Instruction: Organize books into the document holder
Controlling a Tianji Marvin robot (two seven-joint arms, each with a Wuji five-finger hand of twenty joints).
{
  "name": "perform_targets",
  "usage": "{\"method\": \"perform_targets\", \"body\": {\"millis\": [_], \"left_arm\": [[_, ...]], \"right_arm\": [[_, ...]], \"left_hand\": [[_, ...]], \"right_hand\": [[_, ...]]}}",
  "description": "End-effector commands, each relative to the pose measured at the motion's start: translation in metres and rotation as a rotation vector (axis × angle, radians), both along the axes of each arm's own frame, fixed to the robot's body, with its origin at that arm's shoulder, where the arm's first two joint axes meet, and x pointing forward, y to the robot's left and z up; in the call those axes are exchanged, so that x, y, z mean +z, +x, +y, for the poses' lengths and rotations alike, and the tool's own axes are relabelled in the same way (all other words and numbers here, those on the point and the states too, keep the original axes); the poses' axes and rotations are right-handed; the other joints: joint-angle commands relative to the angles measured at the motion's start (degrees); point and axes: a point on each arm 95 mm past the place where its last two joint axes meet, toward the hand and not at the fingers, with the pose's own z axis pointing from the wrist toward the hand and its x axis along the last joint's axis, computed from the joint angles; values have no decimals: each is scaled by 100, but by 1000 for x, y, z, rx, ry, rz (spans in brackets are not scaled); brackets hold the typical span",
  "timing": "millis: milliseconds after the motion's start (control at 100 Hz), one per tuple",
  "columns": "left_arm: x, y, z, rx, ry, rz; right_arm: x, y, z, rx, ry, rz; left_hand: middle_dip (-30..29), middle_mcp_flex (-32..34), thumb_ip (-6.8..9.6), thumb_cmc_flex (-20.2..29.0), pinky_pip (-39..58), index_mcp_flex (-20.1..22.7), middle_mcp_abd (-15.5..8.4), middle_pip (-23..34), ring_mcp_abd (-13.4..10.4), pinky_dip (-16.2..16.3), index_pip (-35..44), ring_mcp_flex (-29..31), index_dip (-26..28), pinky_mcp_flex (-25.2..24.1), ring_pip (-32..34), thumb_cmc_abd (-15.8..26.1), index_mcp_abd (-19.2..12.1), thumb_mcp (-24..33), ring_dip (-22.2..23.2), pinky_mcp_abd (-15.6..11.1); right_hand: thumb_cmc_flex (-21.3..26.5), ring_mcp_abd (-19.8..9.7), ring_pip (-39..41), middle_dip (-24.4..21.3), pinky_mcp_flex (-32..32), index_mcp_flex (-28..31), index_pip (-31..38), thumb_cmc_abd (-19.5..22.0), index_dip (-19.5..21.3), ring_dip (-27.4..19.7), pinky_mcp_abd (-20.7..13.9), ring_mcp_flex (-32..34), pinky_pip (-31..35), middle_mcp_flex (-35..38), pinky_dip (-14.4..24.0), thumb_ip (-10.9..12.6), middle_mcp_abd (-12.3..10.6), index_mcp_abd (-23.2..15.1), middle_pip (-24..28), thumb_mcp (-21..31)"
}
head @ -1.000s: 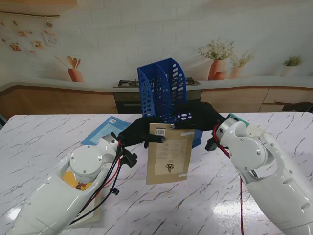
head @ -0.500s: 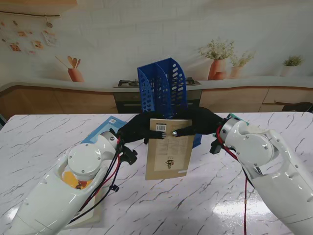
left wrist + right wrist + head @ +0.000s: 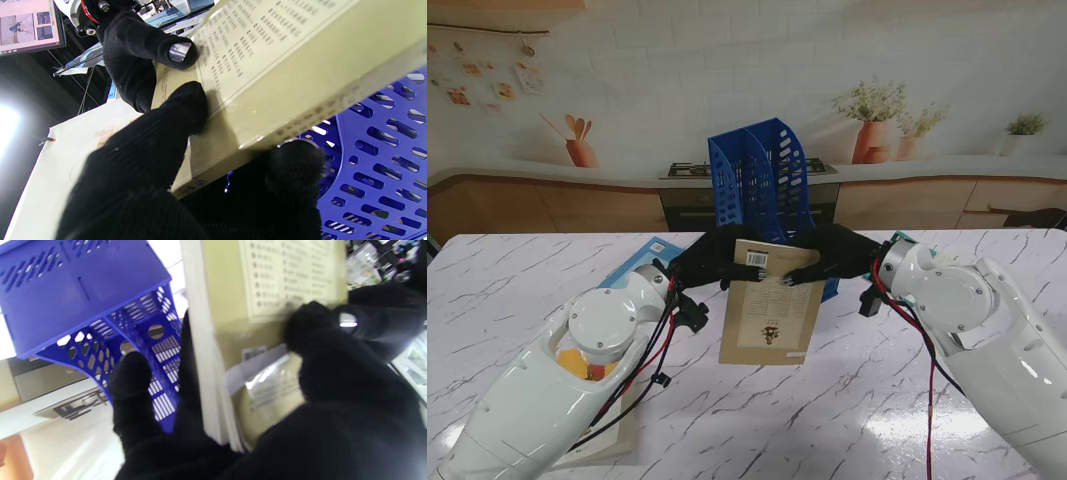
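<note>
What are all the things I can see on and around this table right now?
Tan book: one, beige-brown, held up off the table by both hands, in front of the holder.
Document holder: one, blue, perforated, upright at the far middle of the table.
Blue book: one, light blue, flat on the table, left, partly hidden by the left arm.
Table: one, white marble pattern.
Left hand: black glove, gripping the tan book's upper left.
Right hand: black glove, gripping its upper right.
</note>
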Motion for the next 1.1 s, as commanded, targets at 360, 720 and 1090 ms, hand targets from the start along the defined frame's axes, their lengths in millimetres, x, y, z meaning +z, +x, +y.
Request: {"method": "perform_targets", "body": {"millis": [360, 720, 1090], "left_arm": [[0, 11, -7, 7, -30, -2], [-6, 14, -7, 18, -31, 10], [-10, 9, 1, 38, -19, -10]], "right_arm": [[-10, -9, 5, 75, 21, -30], [-9, -19, 0, 66, 70, -69], [3, -24, -8, 10, 101, -131]], "left_hand": [[-22, -27, 85, 893, 235, 166, -196, -49, -16, 38, 241, 197, 187, -220, 639, 647, -820, 700, 169, -548], [-685, -292, 96, 1074, 332, 30, -61, -206, 227, 642, -85, -328, -496, -919, 612, 865, -664, 46, 46, -198], [-1993, -1367, 260, 227, -685, 19, 217, -82, 510, 1535, -1491, -1572, -1508, -2476, -686, 884, -538, -807, -740, 391]], "right_hand": [[293, -1138, 2837, 595, 2600, 152, 244, 1274, 1767, 764, -3241, 1010, 3130, 360, -467, -390, -163, -542, 1963, 523], [-32, -1432, 4187, 1129, 4095, 556, 101, 1210, 2226, 1573, -3869, 1706, 3900, 732, -554, -515, -89, -464, 2031, 1251], [-214, -1764, 4569, 1291, 4162, 732, 108, 1168, 2260, 1938, -4214, 1716, 3903, 1032, 77, -535, -195, -472, 2069, 1514]]}}
